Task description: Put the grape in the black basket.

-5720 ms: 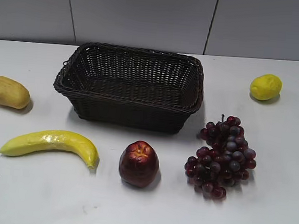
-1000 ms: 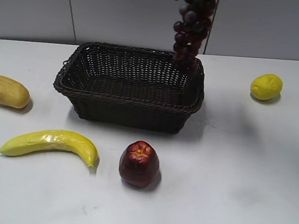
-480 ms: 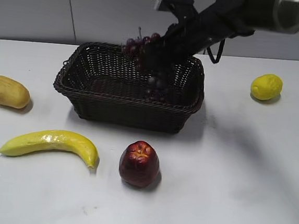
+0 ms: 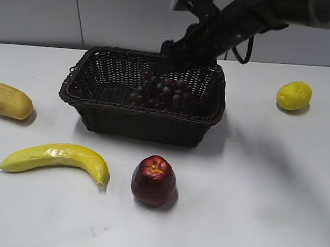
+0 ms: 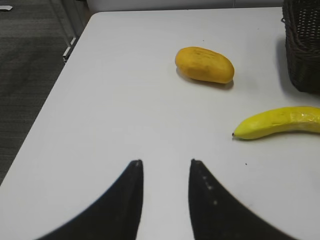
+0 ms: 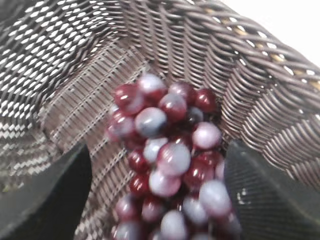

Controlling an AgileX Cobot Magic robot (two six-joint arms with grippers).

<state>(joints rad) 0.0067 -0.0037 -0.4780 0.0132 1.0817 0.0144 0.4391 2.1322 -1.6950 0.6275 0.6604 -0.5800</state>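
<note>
The grape bunch (image 4: 162, 91) lies inside the black basket (image 4: 141, 127), toward its right half. My right gripper (image 4: 174, 48) hangs over the basket's back rim, just above the bunch. In the right wrist view its jaws (image 6: 157, 149) are spread wide, with the grape (image 6: 170, 150) lying between them on the woven floor of the basket (image 6: 250, 90). My left gripper (image 5: 165, 162) is open and empty over bare table at the left; it does not show in the exterior view. A corner of the basket (image 5: 302, 45) shows in the left wrist view.
A dark red apple (image 4: 153, 180) and a banana (image 4: 58, 156) lie in front of the basket. A tan oval fruit (image 4: 6, 101) lies at the left and a lemon (image 4: 293, 95) at the right. The left wrist view shows the banana (image 5: 280, 121), the oval fruit (image 5: 204, 65) and the table's left edge.
The bunch was lifted from the table at the right, carried over the basket and lowered in. It now rests on the basket floor, and the right gripper's jaws stand apart.
</note>
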